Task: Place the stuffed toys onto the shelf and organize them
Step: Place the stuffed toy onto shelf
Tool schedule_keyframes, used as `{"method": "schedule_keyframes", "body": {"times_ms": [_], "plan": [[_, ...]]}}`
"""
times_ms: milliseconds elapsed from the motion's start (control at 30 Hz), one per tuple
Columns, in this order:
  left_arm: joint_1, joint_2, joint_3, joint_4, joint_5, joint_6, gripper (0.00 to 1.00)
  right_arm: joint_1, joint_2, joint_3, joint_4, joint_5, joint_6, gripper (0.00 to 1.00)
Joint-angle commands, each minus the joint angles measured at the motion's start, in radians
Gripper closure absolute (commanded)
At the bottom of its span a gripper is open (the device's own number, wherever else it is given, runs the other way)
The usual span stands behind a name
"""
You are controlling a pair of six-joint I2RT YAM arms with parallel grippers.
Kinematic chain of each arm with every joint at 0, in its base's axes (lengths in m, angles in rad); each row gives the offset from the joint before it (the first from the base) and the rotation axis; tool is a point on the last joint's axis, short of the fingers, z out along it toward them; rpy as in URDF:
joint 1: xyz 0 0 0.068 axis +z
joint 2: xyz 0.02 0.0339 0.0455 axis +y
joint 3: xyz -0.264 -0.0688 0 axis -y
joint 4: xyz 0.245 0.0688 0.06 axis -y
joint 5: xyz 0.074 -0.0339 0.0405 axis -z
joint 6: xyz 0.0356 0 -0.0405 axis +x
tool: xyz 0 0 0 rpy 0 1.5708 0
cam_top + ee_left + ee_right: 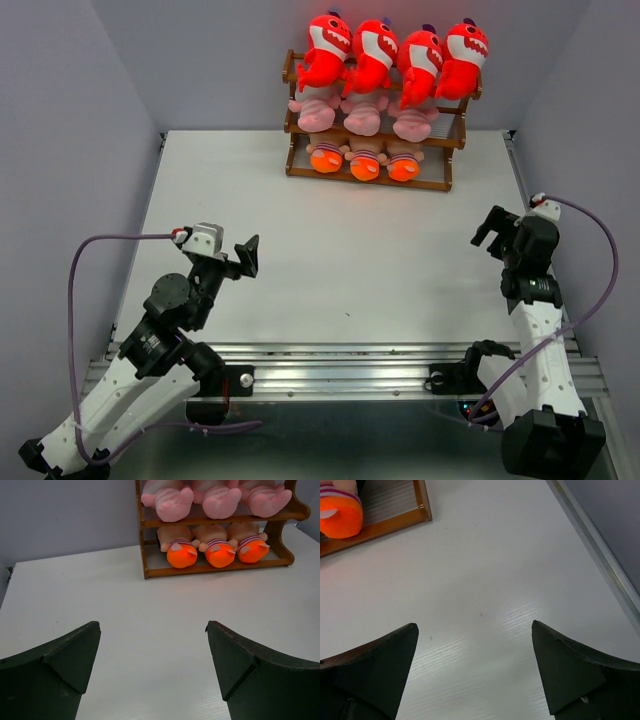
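The brown wooden shelf (446,180) stands at the table's far edge with stuffed toys on every tier. Several red sharks (375,50) line the top. Three pink striped animals (362,112) fill the middle tier and three orange-footed dolls (365,165) the bottom one. My left gripper (245,255) hovers over the near left of the table, open and empty. In the left wrist view the left gripper (152,625) faces the shelf (141,540), the dolls (220,555) and the pink animals (170,502). My right gripper (490,228) is open and empty at the right. The right gripper (474,625) hangs over bare table, with one doll (340,515) and the shelf's corner (422,500) at the upper left of its wrist view.
Grey walls close in the white table (330,270) on the left, back and right. A metal rail (350,365) runs along the near edge by the arm bases. Purple cables (75,300) loop off both arms. The table's right edge strip (600,555) passes near the right gripper.
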Motion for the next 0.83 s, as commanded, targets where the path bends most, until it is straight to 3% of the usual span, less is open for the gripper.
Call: {"method": "schedule_keyframes", "body": {"times_ms": [0,800], "plan": [[0.002,-0.016,-0.009,0.039,0.021,-0.003,0.01,-0.008,-0.032,-0.006,0.098,0.04,0.013,0.0],[0.002,-0.002,-0.014,0.036,0.017,0.001,0.01,-0.048,-0.096,-0.018,0.101,0.011,0.016,0.0]]}}
